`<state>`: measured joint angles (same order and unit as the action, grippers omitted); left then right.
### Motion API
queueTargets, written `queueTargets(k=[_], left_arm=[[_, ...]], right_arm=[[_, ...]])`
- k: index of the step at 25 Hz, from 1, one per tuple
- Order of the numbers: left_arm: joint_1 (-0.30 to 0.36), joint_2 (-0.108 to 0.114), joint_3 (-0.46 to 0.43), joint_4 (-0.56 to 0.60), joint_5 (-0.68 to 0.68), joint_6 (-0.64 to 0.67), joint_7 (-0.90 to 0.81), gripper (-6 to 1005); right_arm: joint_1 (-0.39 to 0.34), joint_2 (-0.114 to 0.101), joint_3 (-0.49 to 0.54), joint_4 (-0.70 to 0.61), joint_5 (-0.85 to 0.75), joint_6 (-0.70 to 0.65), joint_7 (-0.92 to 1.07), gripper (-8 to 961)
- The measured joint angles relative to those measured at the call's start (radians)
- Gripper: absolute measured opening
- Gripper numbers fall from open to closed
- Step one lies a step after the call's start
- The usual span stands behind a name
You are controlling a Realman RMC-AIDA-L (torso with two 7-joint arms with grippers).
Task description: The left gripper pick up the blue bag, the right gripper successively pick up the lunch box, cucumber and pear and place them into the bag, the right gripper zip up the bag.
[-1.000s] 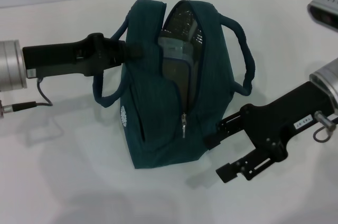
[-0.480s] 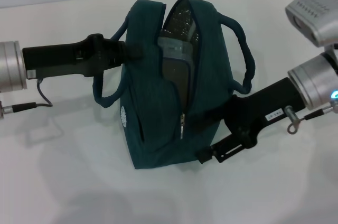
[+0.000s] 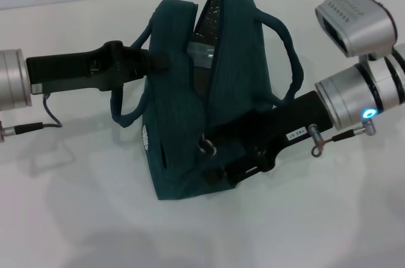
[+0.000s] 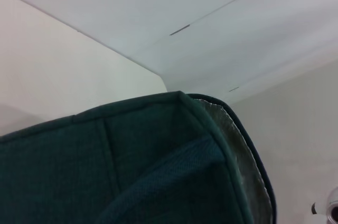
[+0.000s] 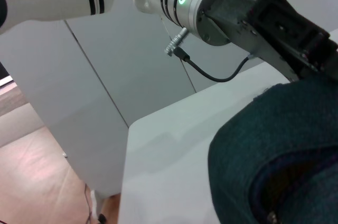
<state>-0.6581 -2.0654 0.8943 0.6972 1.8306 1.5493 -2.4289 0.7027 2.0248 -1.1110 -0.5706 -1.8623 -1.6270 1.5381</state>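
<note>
lunch box (image 3: pixel 201 53) inside blue bag (image 3: pixel 180 129)

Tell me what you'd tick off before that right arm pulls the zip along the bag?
1. Left pincer holds the blue bag at its upper edge: ok.
2. Right pincer is at the zipper's ring pull: ok.
3. Ring actually gripped: not yet, the fingers are still open.
4. Bag mouth closed: not ok, the top gapes.
5. Lunch box inside: ok.
6. Cucumber and pear inside: cannot tell.
</note>
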Motion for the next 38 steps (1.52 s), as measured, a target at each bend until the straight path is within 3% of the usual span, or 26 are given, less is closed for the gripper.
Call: queueTargets(k=[5, 14, 19, 38], left_arm=[[0.0, 0.002, 0.0, -0.001, 0.001, 0.0, 0.008, 44], [0.001, 0.004, 0.0, -0.002, 0.0, 0.0, 0.01, 44], [0.002, 0.004, 0.0, -0.002, -0.001, 0.0, 0.01, 44], [0.004, 0.005, -0.002, -0.002, -0.002, 0.0, 0.015, 45]], right_arm=[[0.0, 0.003, -0.023, 0.001, 0.008, 0.035, 0.002, 662], [-0.007, 0.001, -0.028, 0.002, 0.033, 0.055, 0.006, 446], [-0.009, 0.003, -0.031, 0.007, 0.037, 0.082, 0.02, 266], [-0.024, 0.002, -0.043, 0.013, 0.077, 0.126, 0.016, 81]])
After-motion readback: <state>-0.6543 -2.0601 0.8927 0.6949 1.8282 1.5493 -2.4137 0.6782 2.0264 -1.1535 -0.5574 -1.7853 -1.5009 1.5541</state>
